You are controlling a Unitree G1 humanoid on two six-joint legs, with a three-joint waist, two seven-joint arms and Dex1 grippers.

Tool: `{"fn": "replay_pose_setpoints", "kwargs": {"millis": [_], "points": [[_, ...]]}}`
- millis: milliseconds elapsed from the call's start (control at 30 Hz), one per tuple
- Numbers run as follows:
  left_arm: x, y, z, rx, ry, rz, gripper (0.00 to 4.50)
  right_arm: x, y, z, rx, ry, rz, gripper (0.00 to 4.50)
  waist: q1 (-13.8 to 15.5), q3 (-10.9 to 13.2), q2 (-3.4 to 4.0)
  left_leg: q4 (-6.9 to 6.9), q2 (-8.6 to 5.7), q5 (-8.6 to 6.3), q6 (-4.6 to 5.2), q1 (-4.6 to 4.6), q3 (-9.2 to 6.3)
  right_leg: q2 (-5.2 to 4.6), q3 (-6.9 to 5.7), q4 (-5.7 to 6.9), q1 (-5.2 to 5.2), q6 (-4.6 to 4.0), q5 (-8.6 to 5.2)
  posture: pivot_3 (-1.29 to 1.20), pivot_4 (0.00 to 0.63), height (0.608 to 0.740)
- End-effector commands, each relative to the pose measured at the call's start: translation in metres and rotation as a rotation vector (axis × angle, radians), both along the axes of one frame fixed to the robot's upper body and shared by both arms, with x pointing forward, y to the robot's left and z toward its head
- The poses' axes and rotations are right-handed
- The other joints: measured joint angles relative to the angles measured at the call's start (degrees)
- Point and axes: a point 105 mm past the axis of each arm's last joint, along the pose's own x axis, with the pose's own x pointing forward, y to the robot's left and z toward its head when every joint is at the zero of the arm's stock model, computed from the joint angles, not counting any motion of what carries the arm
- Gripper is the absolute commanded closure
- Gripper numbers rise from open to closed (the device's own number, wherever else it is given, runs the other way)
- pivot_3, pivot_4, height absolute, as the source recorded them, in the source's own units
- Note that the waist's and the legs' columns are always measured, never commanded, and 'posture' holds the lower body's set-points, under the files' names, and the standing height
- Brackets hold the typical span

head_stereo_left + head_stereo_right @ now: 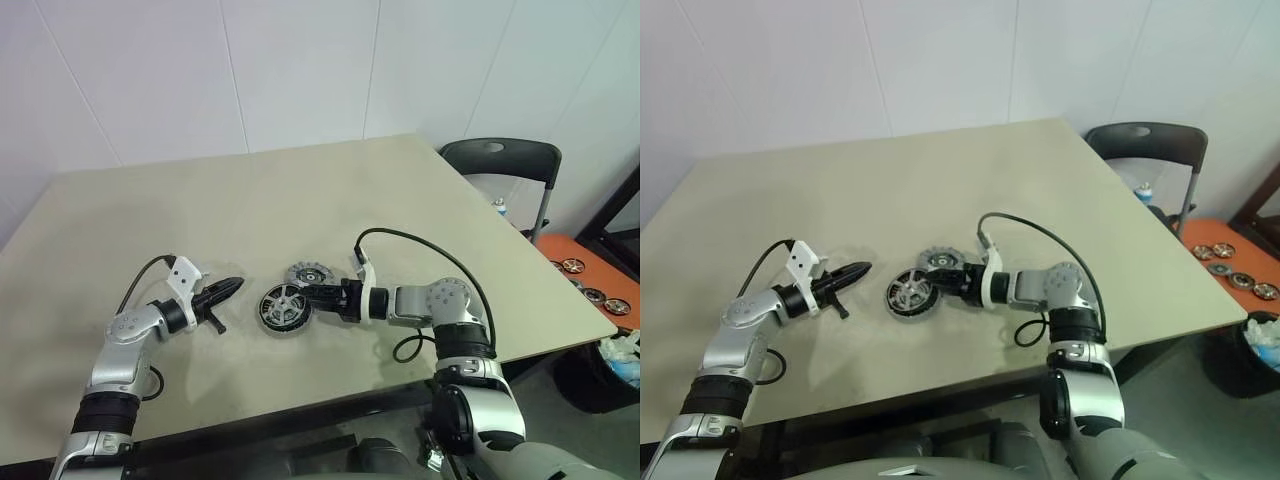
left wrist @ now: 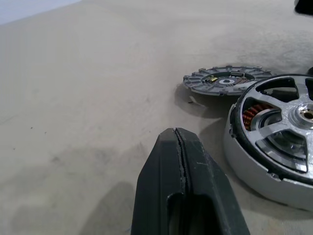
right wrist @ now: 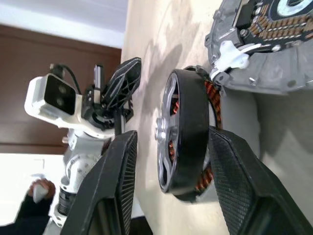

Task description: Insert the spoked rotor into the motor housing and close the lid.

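- The right gripper (image 1: 306,293) sits nearest in the lower middle of the left eye view, reaching in from the right arm. In the right wrist view its two fingers (image 3: 115,188) are spread, one on each side of the spoked rotor, with a gap showing on both sides.
- The left gripper (image 1: 232,286) lies at the lower left of the left eye view, pointing toward the parts but apart from them. Its fingers (image 2: 166,181) are pressed together with nothing between them.
- The table (image 1: 300,190), a beige top, fills the middle of the head views and carries everything.
- A black folding chair (image 1: 505,160) stands at the right edge of the frame, beyond the table corner.
- The spoked rotor (image 1: 284,307) is just left of centre, a black ring with silvery spokes. It sits over the motor housing (image 3: 211,95), whose copper windings show through the gaps and at the rim in both wrist views.
- The lid (image 1: 306,274), silver-grey with a notched rim, lies flat on the table just above and to the right of the rotor, close beside it.
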Motion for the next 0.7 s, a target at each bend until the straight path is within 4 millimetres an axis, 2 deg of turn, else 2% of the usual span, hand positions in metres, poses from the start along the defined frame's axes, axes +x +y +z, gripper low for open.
{"fn": "replay_pose_setpoints", "kwargs": {"millis": [33,133,200,300,400,500,567,700], "points": [[0.005,-0.003,0.011,0.010,-0.043,-0.017,4.50,0.012,-0.015,0.027,-0.008,-0.122,0.003,2.18,0.1,0.0,0.02,0.01,0.00,0.00,0.00,0.00,0.00,0.00,0.00,0.00,0.01,0.00,0.00,0.00,0.000,0.740],[0.006,-0.004,0.012,0.012,-0.045,-0.022,4.50,0.014,-0.029,0.030,-0.057,-0.146,0.021,2.18,0.1,0.0,0.01,0.04,-0.04,0.00,0.01,-0.02,0.00,-0.04,-0.01,-0.02,0.01,0.00,0.00,0.00,0.000,0.740],[0.007,-0.005,0.012,0.012,-0.046,-0.026,4.50,0.013,-0.032,0.028,-0.088,-0.163,0.046,2.56,0.0,0.0,0.00,0.00,-0.01,0.00,0.01,0.00,0.00,-0.02,-0.02,-0.03,0.01,0.00,0.00,0.00,0.000,0.740],[0.008,-0.008,0.011,0.011,-0.044,-0.030,4.50,0.019,-0.024,0.039,-0.116,-0.272,0.071,3.44,-0.3,0.0,0.01,-0.02,0.04,0.00,0.00,0.00,0.00,0.01,-0.01,-0.02,0.00,0.00,0.00,0.00,0.000,0.740],[0.007,-0.010,0.008,0.010,-0.040,-0.032,4.50,0.014,0.003,0.053,-0.143,-0.473,0.147,4.48,-0.3,0.0,0.01,-0.01,0.05,0.00,0.00,0.00,0.02,0.01,0.00,-0.01,-0.01,0.00,0.00,0.00,0.000,0.740],[0.007,-0.010,0.009,0.009,-0.042,-0.032,4.50,0.009,0.024,0.051,-0.218,-0.663,0.198,4.48,-0.1,0.0,-0.01,-0.01,0.04,0.00,0.00,-0.04,0.01,0.01,-0.01,-0.02,-0.03,0.01,0.00,0.00,0.000,0.740],[0.007,-0.011,0.010,0.009,-0.047,-0.032,4.50,0.005,0.032,0.036,-0.316,-0.754,0.250,4.48,0.0,0.0,-0.04,0.00,0.02,0.00,0.00,-0.04,0.01,0.00,-0.01,-0.02,-0.04,0.01,0.00,0.00,0.000,0.740],[0.007,-0.011,0.012,0.008,-0.052,-0.029,4.50,0.005,0.033,0.009,-0.420,-0.788,0.265,4.48,0.3,0.0,-0.09,0.06,-0.06,0.00,-0.01,-0.09,-0.02,-0.06,-0.04,-0.03,-0.02,0.01,0.00,0.00,0.000,0.740]]}}
